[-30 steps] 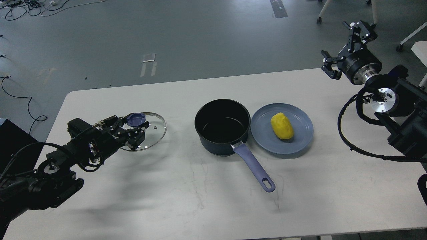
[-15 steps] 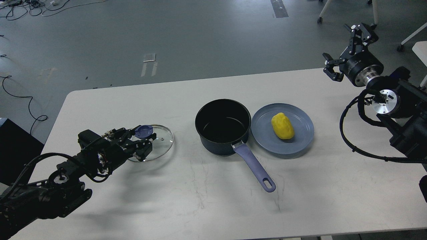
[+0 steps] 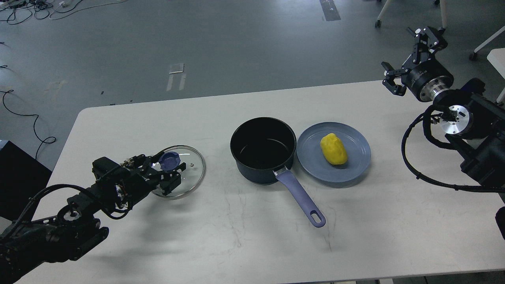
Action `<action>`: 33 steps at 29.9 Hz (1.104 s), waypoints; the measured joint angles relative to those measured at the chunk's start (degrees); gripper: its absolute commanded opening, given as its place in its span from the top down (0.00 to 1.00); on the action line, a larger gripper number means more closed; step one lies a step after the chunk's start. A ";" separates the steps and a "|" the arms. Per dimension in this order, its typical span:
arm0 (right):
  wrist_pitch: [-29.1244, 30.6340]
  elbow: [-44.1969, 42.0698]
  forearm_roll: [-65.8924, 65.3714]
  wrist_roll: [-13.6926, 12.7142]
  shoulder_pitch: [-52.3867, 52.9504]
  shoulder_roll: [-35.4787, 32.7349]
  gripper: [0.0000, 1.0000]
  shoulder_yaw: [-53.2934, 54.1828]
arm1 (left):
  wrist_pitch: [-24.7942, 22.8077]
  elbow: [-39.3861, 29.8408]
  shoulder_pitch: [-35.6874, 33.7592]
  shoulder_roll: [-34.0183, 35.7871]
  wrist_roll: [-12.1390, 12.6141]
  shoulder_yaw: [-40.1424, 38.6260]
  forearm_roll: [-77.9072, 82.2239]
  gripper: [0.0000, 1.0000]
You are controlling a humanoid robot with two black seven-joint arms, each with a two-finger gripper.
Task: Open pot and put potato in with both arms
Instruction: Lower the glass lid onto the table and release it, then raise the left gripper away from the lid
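The left gripper (image 3: 170, 173) is opening at the blue knob of the glass lid (image 3: 189, 173), well left of the open pot (image 3: 263, 150), whose plate (image 3: 357, 157) holds the potato (image 3: 333, 149), and the right gripper (image 3: 410, 51) hangs wide open.

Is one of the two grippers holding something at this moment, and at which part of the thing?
The left gripper is letting go of the glass lid at its blue knob. The right gripper is open and holds nothing.
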 measured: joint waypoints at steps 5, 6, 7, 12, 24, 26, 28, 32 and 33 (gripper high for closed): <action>0.06 -0.01 0.00 0.03 -0.01 -0.04 0.00 0.02 | 0.00 -0.38 -0.22 -0.04 0.00 -0.01 -0.71 0.03; 0.07 -0.01 0.00 0.03 -0.02 -0.04 0.00 0.02 | 0.00 -0.61 -0.35 -0.02 0.00 -0.04 -1.38 0.03; 0.11 -0.01 0.00 0.03 -0.02 -0.04 0.00 0.02 | 0.00 -0.88 -0.42 0.03 0.00 -0.06 -2.04 0.02; 0.27 0.26 0.00 0.11 -0.01 0.00 0.00 0.02 | 0.00 -4.11 -0.84 1.43 -0.01 -0.56 -6.65 0.02; 0.35 0.36 0.01 0.04 0.53 0.03 0.00 -0.09 | 0.00 -5.18 -7.34 5.28 0.00 -0.82 -15.94 0.02; 0.29 0.36 0.00 0.04 0.54 0.03 0.00 -0.14 | 0.00 -5.27 -8.96 5.86 0.00 -0.85 -17.72 0.02; 0.14 0.36 0.00 0.03 0.55 0.03 0.00 -0.21 | 0.00 -5.58 -10.76 6.48 0.00 -0.91 -21.04 0.02; 0.09 0.54 -0.06 0.03 0.54 0.03 0.00 -0.26 | 0.00 -5.88 -14.86 7.03 0.00 -0.98 -30.05 0.02; 0.09 0.57 -0.07 0.03 0.55 0.03 0.00 -0.29 | -0.22 -5.88 -16.03 7.08 0.00 -1.03 -32.66 0.02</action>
